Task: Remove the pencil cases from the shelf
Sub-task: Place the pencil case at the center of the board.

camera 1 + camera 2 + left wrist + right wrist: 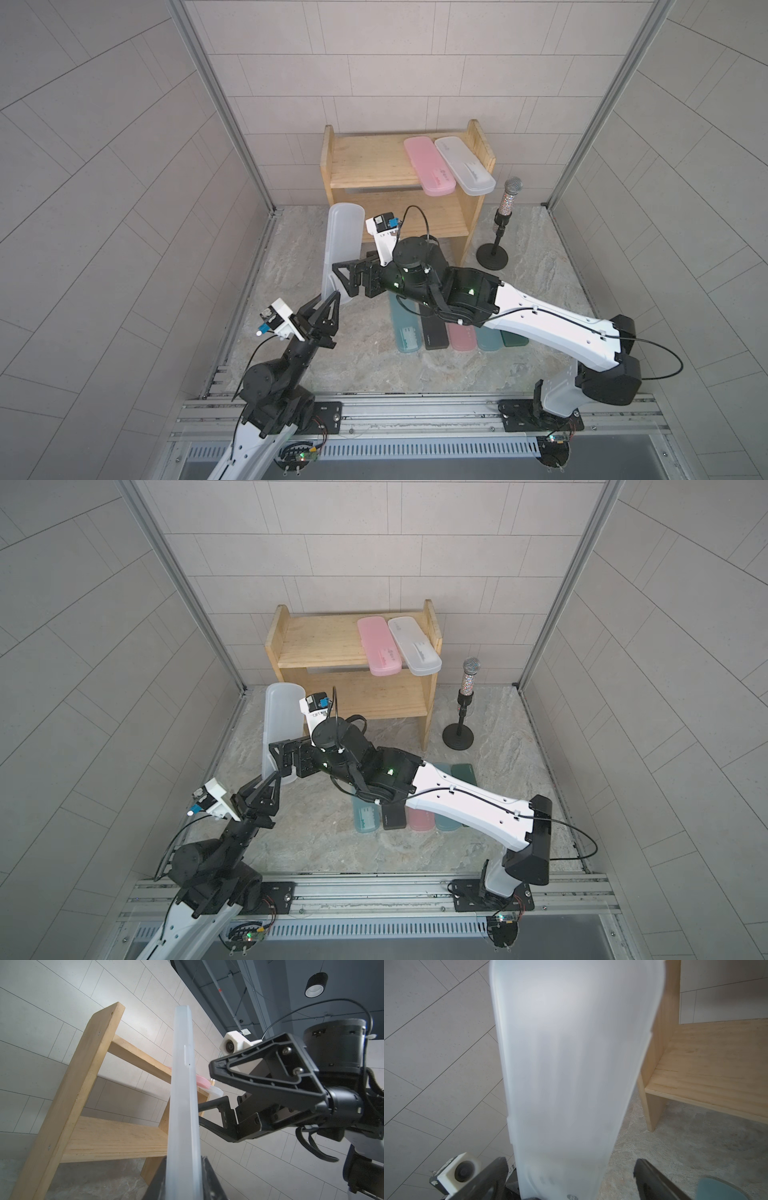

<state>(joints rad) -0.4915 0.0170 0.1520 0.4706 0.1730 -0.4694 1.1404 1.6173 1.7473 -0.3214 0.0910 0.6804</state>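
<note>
My left gripper (332,297) is clamped tight on the lower end of the held frosted case (343,245). That case stands steeply on end in the air, off the shelf, in front of its left side panel. My right gripper (337,277) has its jaws spread to the full, facing the same case, close to the left gripper's hold. It grips nothing.

Beyond these, to the right, five cases lie side by side on the tabletop (374,365): light blue case (405,334), black case (434,336), pink case (461,337), second light blue case (488,340), dark green case (514,337). My right arm crosses above this row and hides parts of it in both top views.

Further back, the shelf (365,162) stands against the wall. On the right of its top tier lie the upper pink case (428,166) and upper frosted case (465,166), close together, their near ends overhanging the front edge. A microphone (509,199) on a stand is on the tabletop just right of the shelf.

The left wrist view shows the held case edge-on, with my right gripper to the right of it. The right wrist view shows its broad face, which blocks most of that frame, with a clear gap to one finger. Contact at the other finger I cannot tell. Only the top views show the whole row.
</note>
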